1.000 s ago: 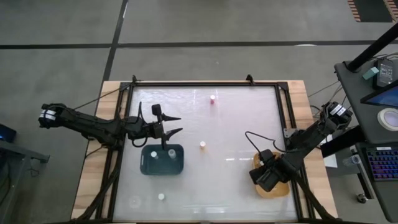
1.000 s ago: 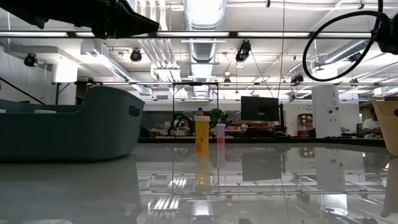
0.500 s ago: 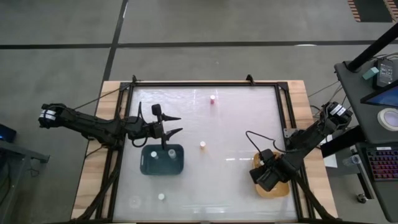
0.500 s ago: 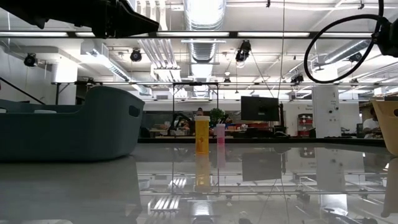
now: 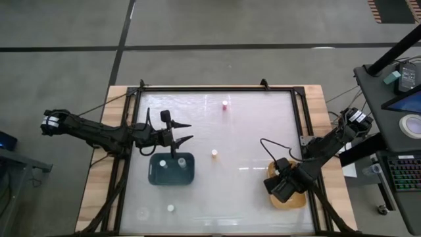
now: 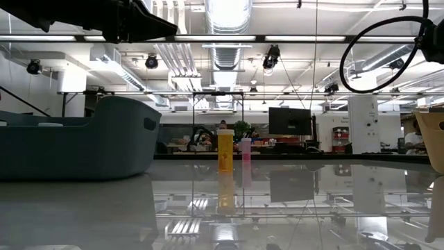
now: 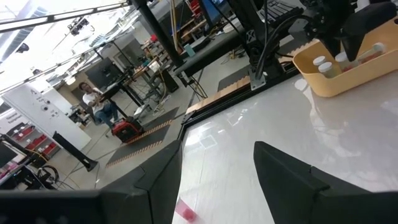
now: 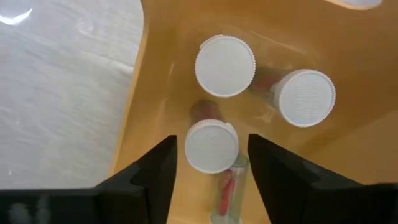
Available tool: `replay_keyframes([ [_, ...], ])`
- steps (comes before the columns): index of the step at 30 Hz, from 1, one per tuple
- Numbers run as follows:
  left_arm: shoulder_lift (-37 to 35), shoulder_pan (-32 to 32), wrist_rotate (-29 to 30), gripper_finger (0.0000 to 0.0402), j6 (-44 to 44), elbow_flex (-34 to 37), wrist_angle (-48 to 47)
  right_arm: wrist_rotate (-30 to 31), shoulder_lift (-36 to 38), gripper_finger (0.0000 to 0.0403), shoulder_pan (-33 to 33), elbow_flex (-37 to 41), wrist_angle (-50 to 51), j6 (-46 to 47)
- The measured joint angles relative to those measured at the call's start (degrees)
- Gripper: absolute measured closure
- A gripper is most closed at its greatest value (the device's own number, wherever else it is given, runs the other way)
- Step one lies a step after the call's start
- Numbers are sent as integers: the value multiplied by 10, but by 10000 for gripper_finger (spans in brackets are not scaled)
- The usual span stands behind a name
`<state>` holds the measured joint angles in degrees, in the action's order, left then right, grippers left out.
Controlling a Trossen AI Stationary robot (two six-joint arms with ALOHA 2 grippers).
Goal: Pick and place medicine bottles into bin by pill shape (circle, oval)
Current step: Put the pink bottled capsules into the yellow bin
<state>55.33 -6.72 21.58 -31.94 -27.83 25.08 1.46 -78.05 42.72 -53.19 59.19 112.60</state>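
Note:
My right gripper [image 8: 211, 180] is open above the yellow-orange tray [image 5: 294, 199] at the table's near right, pointing down. Its fingers stand on either side of a white-capped bottle [image 8: 211, 146] without touching it. Two more white-capped bottles [image 8: 225, 66] [image 8: 306, 97] stand in that tray. My left gripper [image 5: 189, 131] is open and empty just beyond the dark teal tray [image 5: 171, 168], which holds two bottles [image 5: 163, 163] [image 5: 181, 161]. An orange bottle [image 5: 214, 153], a pink bottle [image 5: 225, 104] and a white-capped one [image 5: 170, 208] stand loose on the table.
The low view shows the teal tray's wall [image 6: 76, 139] at left, the orange bottle [image 6: 225, 151] and pink bottle [image 6: 245, 149] upright mid-table, and the yellow tray's edge [image 6: 433, 139] at right. A dark frame runs around the table top [image 5: 217, 89].

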Motion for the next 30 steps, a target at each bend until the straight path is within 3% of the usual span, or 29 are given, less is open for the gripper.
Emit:
replay_keyframes([
  [6, 0, 0, 0, 217, 0, 0, 0, -6, 22, 192, 0, -9, 6, 4],
  [14, 0, 0, 0, 217, 0, 0, 2, 3, 71, 197, -1, -46, 12, 4],
  [20, 0, 0, 0, 217, 0, -3, 3, 121, 88, 204, -15, -83, 10, -61],
  [30, 0, 0, 0, 217, 2, -3, 17, 260, 87, 209, -91, -131, 2, -332],
])
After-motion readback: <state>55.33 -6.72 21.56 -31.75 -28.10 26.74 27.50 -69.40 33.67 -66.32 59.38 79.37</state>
